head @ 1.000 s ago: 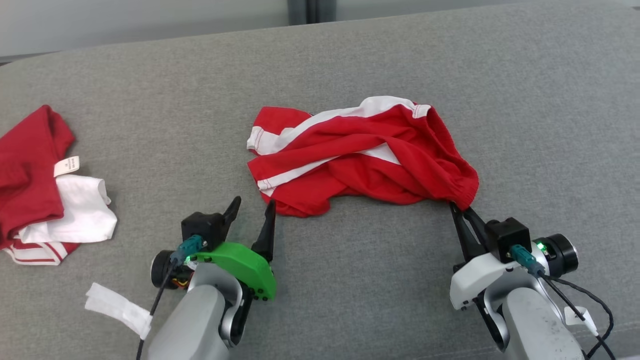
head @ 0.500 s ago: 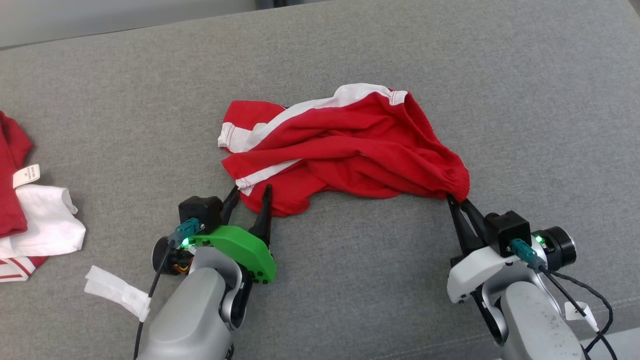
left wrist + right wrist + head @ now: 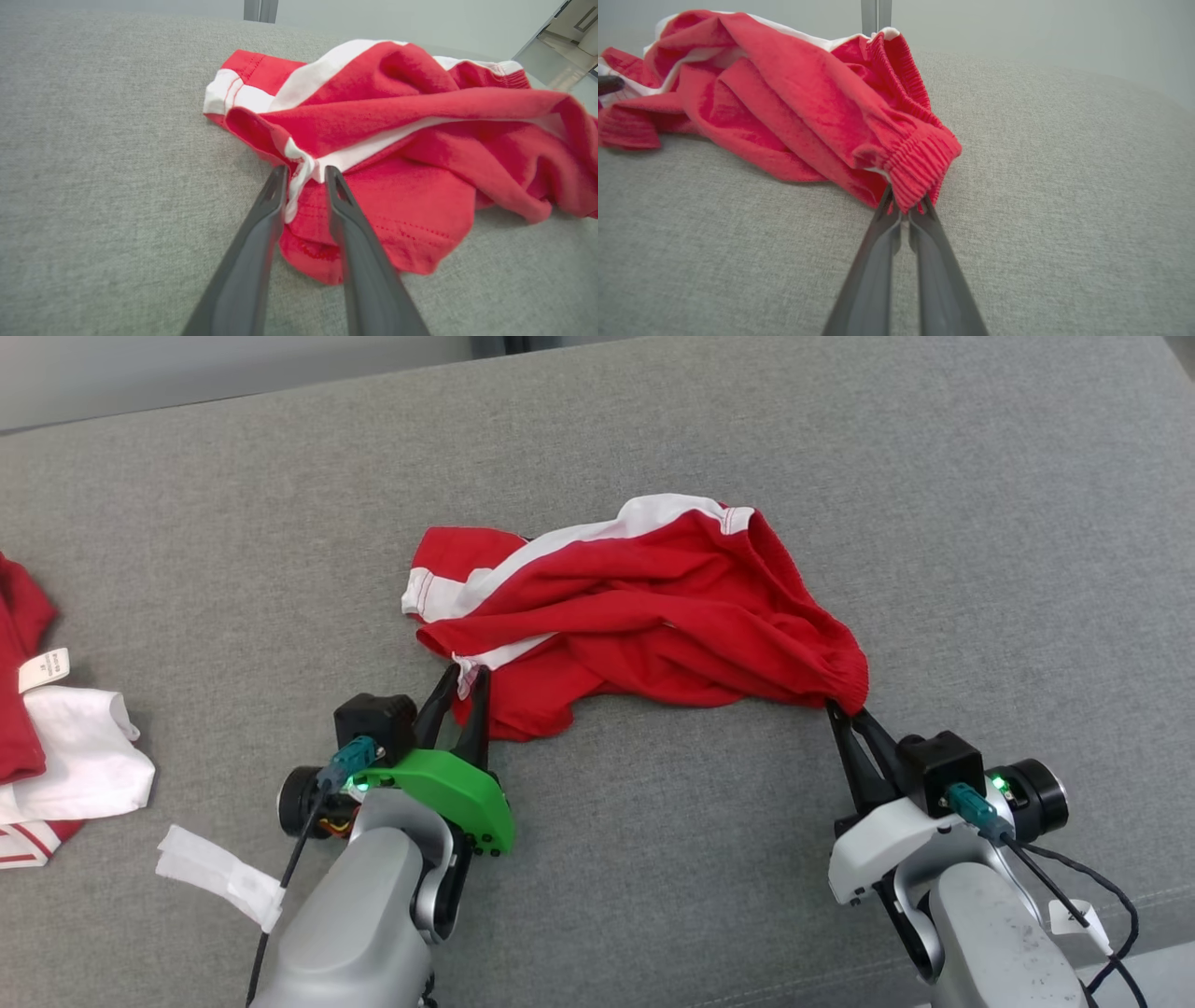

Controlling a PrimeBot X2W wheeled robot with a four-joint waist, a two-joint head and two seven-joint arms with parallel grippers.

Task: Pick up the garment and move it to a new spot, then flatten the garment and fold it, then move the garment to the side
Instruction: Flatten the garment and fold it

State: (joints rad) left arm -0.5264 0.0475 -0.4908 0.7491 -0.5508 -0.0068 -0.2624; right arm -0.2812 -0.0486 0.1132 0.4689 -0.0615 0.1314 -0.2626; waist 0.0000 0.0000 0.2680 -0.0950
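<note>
Across the grey cushion (image 3: 233, 504) that carries everything, the red shorts (image 3: 672, 607) with white stripes lie crumpled near the middle, a little toward the far edge. They are well apart from the heap of red and white clothes (image 3: 65, 765) at the left edge. We read the step in hand as taking the shorts at two points before lifting them to a new spot.

At the shorts' right end our right gripper (image 3: 843, 709) is clamped on the waistband (image 3: 920, 158), with the ribbed elastic bunched between its closed fingers. At their near left corner our left gripper (image 3: 470, 672) stands with its jaws narrow on either side of the leg hem (image 3: 296, 163). The white stripe is puckered between them. We cannot tell whether that pinch is firm or whether the fingers merely flank the cloth.

To do this well, we judge that the left jaws should close fully on the hem, with a deep enough bite that the thin edge cannot slip out. Only then should both arms rise, together and level. The cloth is soft and will likely sag between the two holds, so we should draw them apart gently. A hard tug could strip the hem from the weaker left grip.
</note>
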